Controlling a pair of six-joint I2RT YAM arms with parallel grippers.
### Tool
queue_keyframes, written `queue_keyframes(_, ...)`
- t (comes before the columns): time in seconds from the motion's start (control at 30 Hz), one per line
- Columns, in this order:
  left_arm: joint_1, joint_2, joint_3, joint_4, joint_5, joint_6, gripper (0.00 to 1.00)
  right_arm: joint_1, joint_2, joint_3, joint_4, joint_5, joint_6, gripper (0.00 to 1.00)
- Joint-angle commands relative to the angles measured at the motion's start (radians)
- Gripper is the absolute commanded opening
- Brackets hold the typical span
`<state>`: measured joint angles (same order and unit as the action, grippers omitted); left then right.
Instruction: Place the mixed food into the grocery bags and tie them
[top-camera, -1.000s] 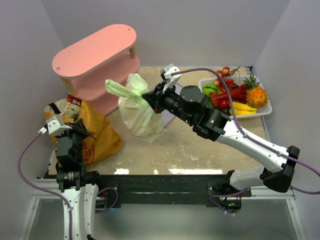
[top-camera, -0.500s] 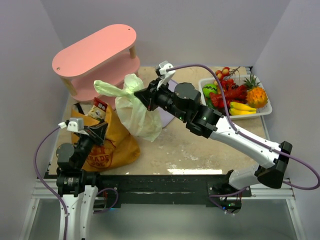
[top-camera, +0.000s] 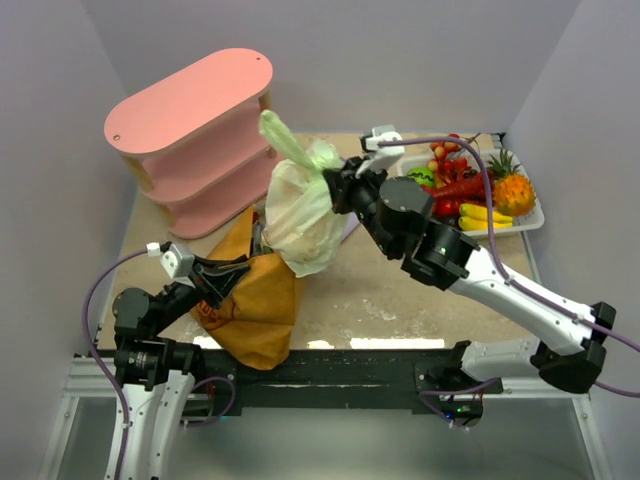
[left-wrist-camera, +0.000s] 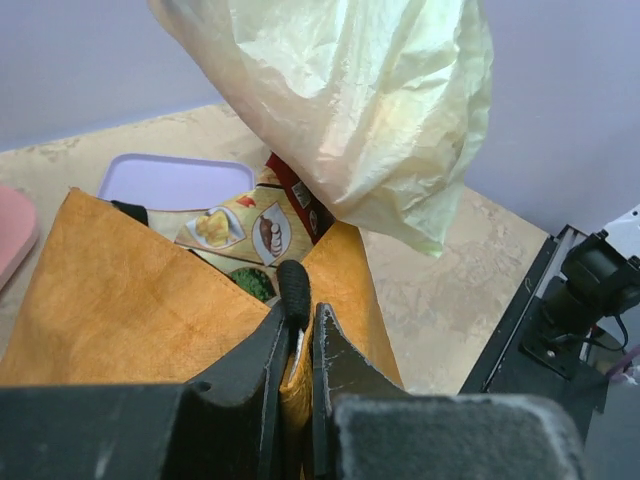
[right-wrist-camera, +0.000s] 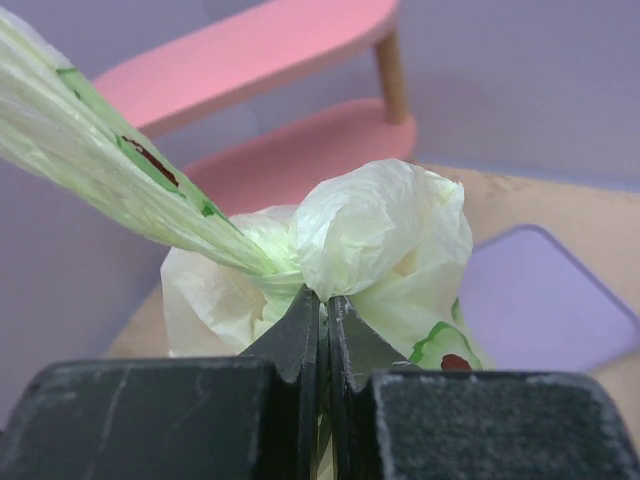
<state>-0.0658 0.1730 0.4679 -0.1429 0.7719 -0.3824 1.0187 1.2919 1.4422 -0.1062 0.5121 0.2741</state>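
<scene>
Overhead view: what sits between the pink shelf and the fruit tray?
The pale-green plastic bag hangs there, held up by the right gripper, which is shut on its bunched top. The overhead view shows this.

Wide overhead, close wrist views share plastic bag (top-camera: 300, 215).

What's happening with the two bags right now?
The right gripper is shut on the bunched top of the pale-green plastic bag, holding it off the table, over the brown paper bag. The left gripper pinches the paper bag's rim. A snack packet shows in its open mouth, which is not tied yet.
</scene>
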Motion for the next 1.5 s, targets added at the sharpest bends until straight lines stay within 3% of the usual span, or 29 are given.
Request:
queue_keyframes(0.0,-0.008,-0.003,-0.012,0.098,0.014,-0.01,0.0,-0.002,-0.161,-0.153,-0.076,0.307,0.003,0.0)
queue_keyframes(0.13,-0.008,-0.006,0.018,0.065,-0.078,0.04,0.0,-0.002,-0.32,-0.262,-0.16,0.367,0.059,0.0)
queue_keyframes(0.23,-0.008,0.006,0.025,0.066,-0.086,0.069,0.0,-0.008,-0.351,-0.342,-0.19,0.379,0.08,0.0)
queue_keyframes(0.33,-0.008,0.003,0.026,0.062,-0.076,0.086,0.0,-0.034,-0.326,-0.397,-0.225,0.378,0.109,0.0)
queue_keyframes(0.53,-0.008,-0.004,0.021,0.055,-0.051,0.1,0.0,-0.098,-0.206,-0.49,-0.184,0.211,0.128,0.0)
queue_keyframes(0.57,-0.008,-0.004,0.02,0.057,-0.051,0.1,0.0,-0.106,-0.188,-0.467,-0.199,0.186,0.129,0.41)
queue_keyframes(0.6,-0.009,-0.006,0.021,0.057,-0.049,0.1,0.0,-0.111,-0.146,-0.448,-0.214,0.14,0.137,0.66)
queue_keyframes(0.63,-0.009,-0.006,0.017,0.055,-0.049,0.099,0.0,-0.114,-0.128,-0.43,-0.245,0.128,0.14,0.88)
queue_keyframes(0.67,-0.009,-0.006,0.017,0.058,-0.049,0.099,0.0,-0.115,-0.112,-0.39,-0.256,0.12,0.148,0.99)
queue_keyframes(0.8,-0.008,-0.004,0.012,0.066,-0.033,0.097,0.0,-0.161,-0.051,-0.327,-0.218,0.005,0.184,0.97)
queue_keyframes(0.9,-0.009,-0.004,0.012,0.069,-0.033,0.097,0.0,-0.279,0.001,-0.302,-0.123,-0.282,0.261,0.95)
queue_keyframes(1.13,-0.009,-0.003,0.008,0.072,-0.028,0.097,0.0,-0.325,0.156,-0.23,-0.009,-0.613,0.413,0.93)
queue_keyframes(1.3,-0.009,-0.004,0.006,0.072,-0.028,0.097,0.0,-0.322,0.245,-0.29,0.13,-0.728,0.528,0.88)
queue_keyframes(1.47,-0.008,-0.004,0.006,0.074,-0.028,0.1,0.0,-0.272,0.3,-0.316,0.168,-0.779,0.563,0.79)
